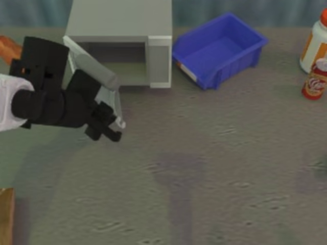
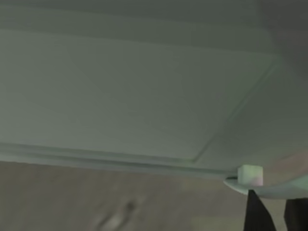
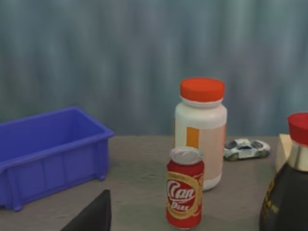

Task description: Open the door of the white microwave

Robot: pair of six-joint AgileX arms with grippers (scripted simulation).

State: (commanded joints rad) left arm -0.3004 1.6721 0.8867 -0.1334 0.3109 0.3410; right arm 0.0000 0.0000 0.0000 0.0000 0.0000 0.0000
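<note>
Blue bin [image 1: 219, 48] sits empty at table's [image 1: 214, 168] rear centre. At the far right, white bottle [image 1: 314, 43] with orange cap, red can [image 1: 314, 79] just in front. Right wrist view adds toy car [image 3: 246, 148] and dark red-capped bottle [image 3: 287, 192].

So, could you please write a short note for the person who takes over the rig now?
Left hand: at the free edge of the door, on the table's left; the top view does not show its fingers' state.
Right arm: out of the top view, parked.
White microwave: at the back left, beside the blue bin.
Done: door swung partly open, cavity visible.
Left: swing it wider, then let go.
</note>
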